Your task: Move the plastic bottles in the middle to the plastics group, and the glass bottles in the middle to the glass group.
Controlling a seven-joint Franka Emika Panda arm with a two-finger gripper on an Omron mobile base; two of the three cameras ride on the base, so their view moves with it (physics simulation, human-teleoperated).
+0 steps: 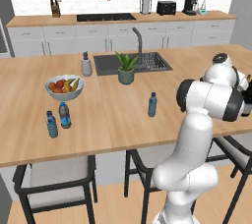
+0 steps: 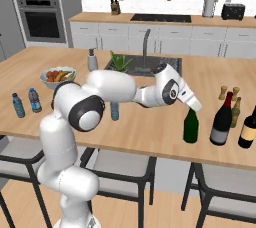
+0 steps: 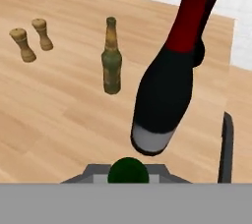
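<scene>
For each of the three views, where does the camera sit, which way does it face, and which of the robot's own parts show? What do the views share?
Left base view: behind the arm on its left, facing the island counter and sink; the white arm rises at lower right.
Right base view: behind on its right; the arm reaches from lower left to the green bottle.
Hand view: on the hand, looking along the end effector at the red-capped bottle.
Shared: both base views show the fruit bowl; right base and hand views share the wooden shakers.

Both base cameras look down from behind the arm, sharing the island counter (image 1: 123,115); hand camera sits close, facing twelve o'clock bottles.
</scene>
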